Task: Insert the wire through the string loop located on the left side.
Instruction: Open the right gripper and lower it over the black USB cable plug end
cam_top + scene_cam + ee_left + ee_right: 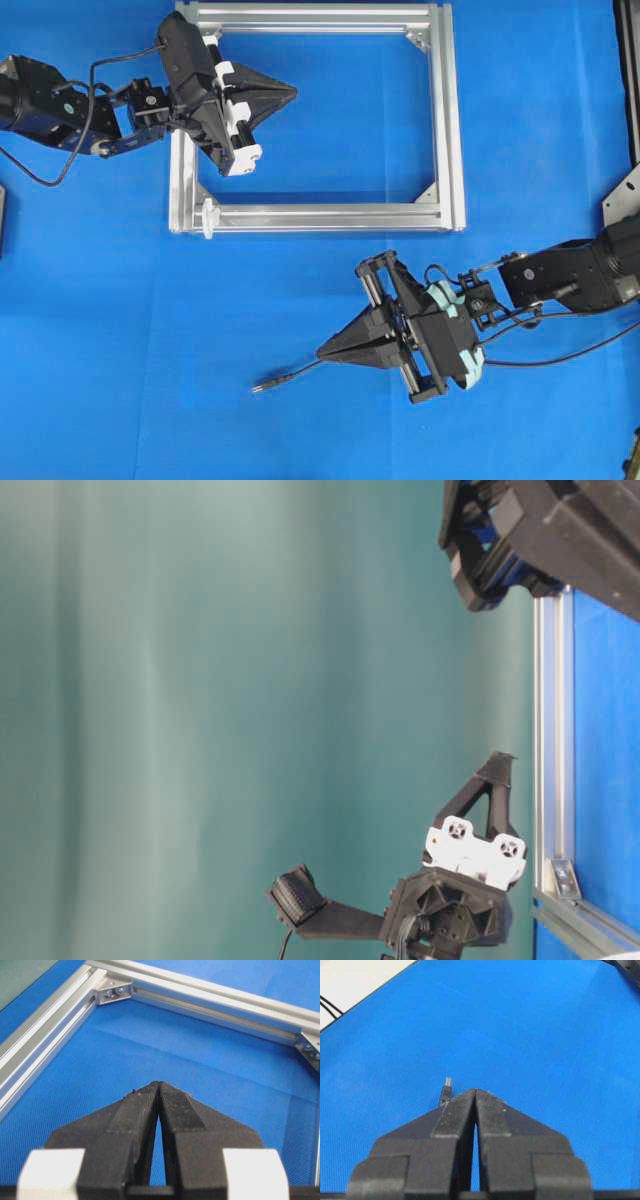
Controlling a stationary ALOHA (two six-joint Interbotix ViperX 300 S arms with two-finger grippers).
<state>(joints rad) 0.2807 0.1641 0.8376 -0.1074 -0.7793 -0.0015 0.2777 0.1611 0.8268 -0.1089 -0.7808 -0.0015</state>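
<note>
The wire (295,373) lies on the blue mat, its thin black line ending in a small plug (262,383) at the lower middle. Its other end runs under my right gripper (320,352), which is shut with its tips touching. In the right wrist view the plug (447,1089) pokes out just left of the right gripper (476,1091), not from between its tips. The string loop (208,218) is a tiny white piece at the frame's lower left corner. My left gripper (293,92) is shut and empty over the frame's upper left; the left wrist view shows the left gripper (158,1083) above bare mat.
A square silver aluminium frame (448,120) lies on the blue mat (120,330) at the upper middle, with corner brackets (114,992). Black arm cables trail at the right (570,352) and at the far left (40,178).
</note>
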